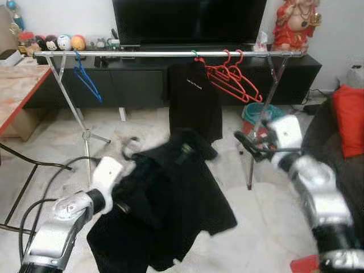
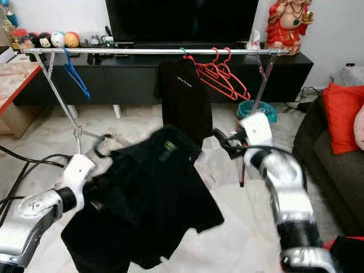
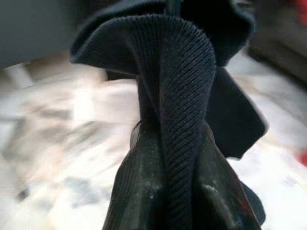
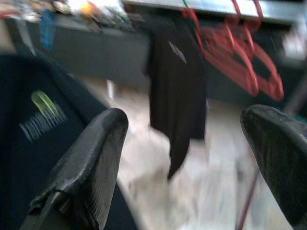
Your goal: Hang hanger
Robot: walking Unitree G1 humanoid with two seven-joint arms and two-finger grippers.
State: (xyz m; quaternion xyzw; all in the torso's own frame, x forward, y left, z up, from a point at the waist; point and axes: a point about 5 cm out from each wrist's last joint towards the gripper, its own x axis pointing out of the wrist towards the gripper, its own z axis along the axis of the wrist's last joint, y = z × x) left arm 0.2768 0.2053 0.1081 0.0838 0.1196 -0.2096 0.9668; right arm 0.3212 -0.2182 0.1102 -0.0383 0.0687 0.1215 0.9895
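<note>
A black T-shirt (image 1: 170, 199) hangs in a crumpled bunch from my left gripper (image 3: 168, 191), low in front of me over the floor. The fingers (image 3: 139, 191) are shut on its ribbed collar (image 3: 182, 96). A dark hanger hook (image 1: 132, 147) pokes out near the shirt's top left. My right gripper (image 1: 250, 145) is open and holds nothing, to the right of the shirt, near the rack's right leg (image 1: 259, 125). Beyond stands the silver rail (image 1: 142, 54) carrying a blue hanger (image 1: 86, 79), another black shirt (image 1: 195, 99) and red hangers (image 1: 236, 79).
A low black TV cabinet (image 1: 136, 79) with a TV (image 1: 187, 20) stands behind the rack. A wooden table (image 1: 14, 85) is at the left, and black cables (image 1: 40, 193) lie on the floor. A dark sofa with a red cushion (image 1: 348, 119) is at the right, a teal basket (image 1: 256, 114) by the rack.
</note>
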